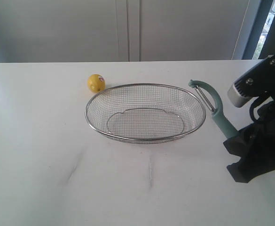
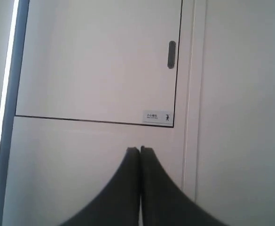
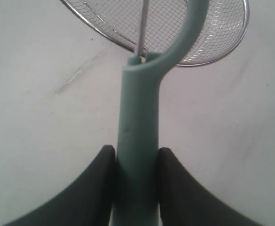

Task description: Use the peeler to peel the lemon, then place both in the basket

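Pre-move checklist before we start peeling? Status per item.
1. Peeler clamped in right pincer: ok.
2. Left pincer open, ready to take the lemon: not ok, it is shut on nothing.
3. Lemon held steady: not ok, it sits loose outside the basket.
4. Basket free for the drop: ok, nothing in it.
5. Blade turned toward the lemon: cannot tell.
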Motion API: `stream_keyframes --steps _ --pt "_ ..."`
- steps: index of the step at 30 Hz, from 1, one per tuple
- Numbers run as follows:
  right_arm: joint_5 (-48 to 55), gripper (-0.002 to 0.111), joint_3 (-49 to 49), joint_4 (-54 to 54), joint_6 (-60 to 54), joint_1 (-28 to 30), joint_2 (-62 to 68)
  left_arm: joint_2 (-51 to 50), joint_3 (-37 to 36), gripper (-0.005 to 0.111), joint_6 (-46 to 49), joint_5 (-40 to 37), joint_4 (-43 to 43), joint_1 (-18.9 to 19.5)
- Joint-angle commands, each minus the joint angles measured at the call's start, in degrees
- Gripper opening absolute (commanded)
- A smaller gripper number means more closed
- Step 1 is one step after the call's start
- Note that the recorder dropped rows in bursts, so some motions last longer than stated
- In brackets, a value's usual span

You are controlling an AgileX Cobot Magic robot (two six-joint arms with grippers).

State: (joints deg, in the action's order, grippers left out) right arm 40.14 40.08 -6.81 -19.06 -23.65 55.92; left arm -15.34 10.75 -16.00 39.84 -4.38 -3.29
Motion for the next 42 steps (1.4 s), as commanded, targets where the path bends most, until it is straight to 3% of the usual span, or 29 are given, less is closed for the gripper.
stream_keyframes --steps 1,6,12,17,21,29,33,38,42 --pt "-0.75 0.000 -0.14 -0.18 0.06 0.32 -0.45 -7.90 3.70 0.000 0.23 1.14 -1.00 0.09" --pt "-0.86 0.000 -0.14 -0.18 0.06 0.32 -0.45 -18.97 6.50 0.000 4.39 0.91 -1.47 0.09" --pt "-0.86 0.000 -0.14 -0.18 0.06 0.32 -0.45 -33.53 9.96 0.000 4.28 3.42 -7.91 0.09" --pt "-0.86 0.000 -0.14 -0.18 0.06 0.32 -0.45 -44.40 13.48 0.000 4.28 5.89 -8.37 0.09" --pt "-0.86 0.000 -0.14 -0.18 0.06 0.32 -0.45 -52.26 18.15 0.000 0.36 3.39 -11.73 0.09" --pt "-0.86 0.000 -0.14 -0.18 0.06 0.32 -0.45 -64.73 34.99 0.000 -18.07 -18.62 -32.99 -0.01" --pt "-0.86 0.000 -0.14 -0.18 0.06 0.32 -0.45 -70.96 44.53 0.000 -23.18 -36.45 -37.29 -2.91" --pt "-0.71 0.000 -0.14 -0.18 0.06 0.32 -0.45 -79.25 57.71 0.000 -17.87 -52.43 -35.85 -9.16" --pt "-0.71 0.000 -0.14 -0.18 0.06 0.32 -0.45 -87.33 69.44 0.000 -1.40 -58.25 -22.47 -14.20"
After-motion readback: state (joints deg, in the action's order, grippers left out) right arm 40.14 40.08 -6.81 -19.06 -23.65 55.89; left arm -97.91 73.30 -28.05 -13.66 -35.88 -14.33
